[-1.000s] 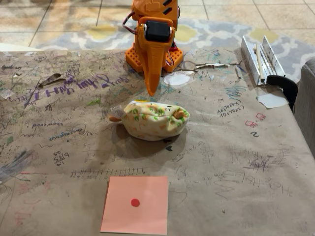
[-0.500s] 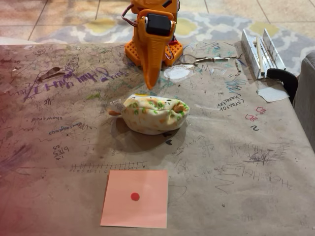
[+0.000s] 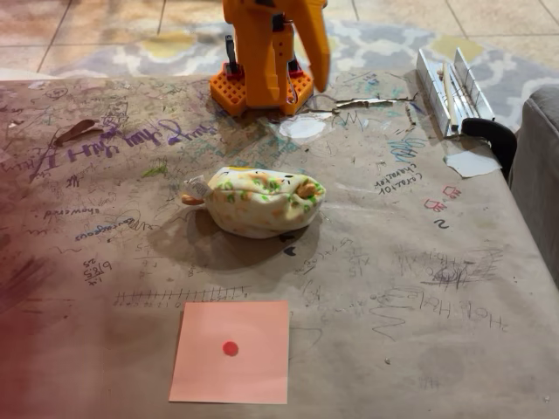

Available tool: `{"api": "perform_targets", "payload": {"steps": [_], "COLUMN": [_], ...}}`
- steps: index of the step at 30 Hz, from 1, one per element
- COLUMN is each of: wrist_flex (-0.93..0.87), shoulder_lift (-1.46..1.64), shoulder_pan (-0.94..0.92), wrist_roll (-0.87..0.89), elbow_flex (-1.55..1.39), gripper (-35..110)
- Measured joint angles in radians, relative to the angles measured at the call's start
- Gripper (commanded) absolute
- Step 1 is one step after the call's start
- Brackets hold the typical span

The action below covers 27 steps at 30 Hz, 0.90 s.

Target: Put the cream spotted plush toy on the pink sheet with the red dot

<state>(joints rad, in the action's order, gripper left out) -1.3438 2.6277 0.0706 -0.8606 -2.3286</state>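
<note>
The cream spotted plush toy (image 3: 258, 202) lies on its side on the scribbled tabletop (image 3: 419, 288) in the fixed view, below and a little left of the gripper (image 3: 301, 57), untouched. The gripper hangs near the arm's base at the far edge, one orange finger (image 3: 316, 57) pointing down; whether its jaws stand apart I cannot tell. The pink sheet with the red dot (image 3: 231, 352) lies flat further below, beyond the toy, bare, likely waiting as the drop spot.
</note>
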Motion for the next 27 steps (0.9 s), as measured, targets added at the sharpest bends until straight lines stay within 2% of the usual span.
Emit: {"api": "perform_targets", "payload": {"steps": [3,6,11,20,27], "wrist_flex": [-0.063,-0.051,-0.035,0.21,0.345], "shoulder_lift": [-0.123,-0.216,-0.334,-0.552,-0.733], "shoulder_pan": [-0.058,-0.123,-0.173,-0.221,-0.184], "wrist_roll": [-0.201,-0.39,-0.577,-0.649,-0.569], "elbow_flex": [0.066,0.075,0.037,-0.074,-0.028], "gripper": [32,33,34,34,33]}}
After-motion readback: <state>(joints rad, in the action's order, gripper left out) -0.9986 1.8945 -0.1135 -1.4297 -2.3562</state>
